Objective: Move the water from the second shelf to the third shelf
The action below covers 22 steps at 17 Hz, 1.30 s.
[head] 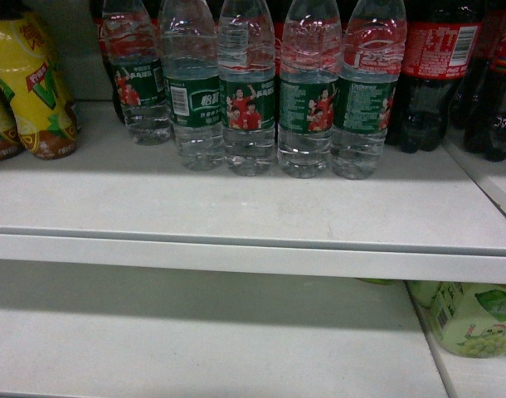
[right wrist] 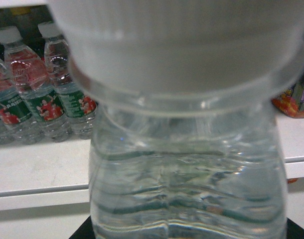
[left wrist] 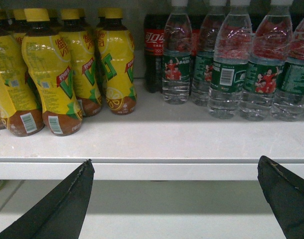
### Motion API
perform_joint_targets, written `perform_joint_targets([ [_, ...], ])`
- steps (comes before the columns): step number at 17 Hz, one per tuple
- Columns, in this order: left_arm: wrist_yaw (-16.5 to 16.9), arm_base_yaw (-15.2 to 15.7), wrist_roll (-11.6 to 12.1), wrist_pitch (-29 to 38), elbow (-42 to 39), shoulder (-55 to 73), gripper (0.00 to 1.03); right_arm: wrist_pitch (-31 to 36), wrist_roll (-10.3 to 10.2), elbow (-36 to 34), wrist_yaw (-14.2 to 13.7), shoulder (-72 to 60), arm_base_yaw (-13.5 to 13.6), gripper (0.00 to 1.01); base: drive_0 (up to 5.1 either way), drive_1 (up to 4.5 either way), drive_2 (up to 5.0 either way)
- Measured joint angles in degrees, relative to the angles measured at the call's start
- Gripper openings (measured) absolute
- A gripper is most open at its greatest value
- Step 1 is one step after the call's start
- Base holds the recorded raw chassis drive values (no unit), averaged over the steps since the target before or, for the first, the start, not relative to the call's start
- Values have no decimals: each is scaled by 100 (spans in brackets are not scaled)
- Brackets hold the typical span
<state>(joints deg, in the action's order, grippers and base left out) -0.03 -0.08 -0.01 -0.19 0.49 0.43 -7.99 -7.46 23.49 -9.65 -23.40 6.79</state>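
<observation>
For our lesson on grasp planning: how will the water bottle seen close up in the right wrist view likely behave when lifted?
The water bottle looks full, so probably heavy for its size. Its thin, clear ribbed wall may flex under a squeeze. Its smooth plastic could slip, though the ribs may aid grip.

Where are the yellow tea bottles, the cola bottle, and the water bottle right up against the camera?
Yellow tea bottles (left wrist: 52, 74): left wrist view, on a front bottle's label.
Cola bottle (head: 435, 75): head view, on its dark body.
Water bottle (right wrist: 187, 169): right wrist view, on its clear ribbed shoulder.

Shelf front (head: 236, 207) bare; water bottles (head: 249, 91) packed touching, rear maybe cola (head: 431, 75).
</observation>
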Motion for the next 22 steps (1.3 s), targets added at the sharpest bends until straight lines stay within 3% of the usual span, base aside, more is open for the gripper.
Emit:
perform_joint_targets([
  [22,9,0,-2,-22,0,0,98,-103,-7,0,-15,35,-48,43,0,0,0],
])
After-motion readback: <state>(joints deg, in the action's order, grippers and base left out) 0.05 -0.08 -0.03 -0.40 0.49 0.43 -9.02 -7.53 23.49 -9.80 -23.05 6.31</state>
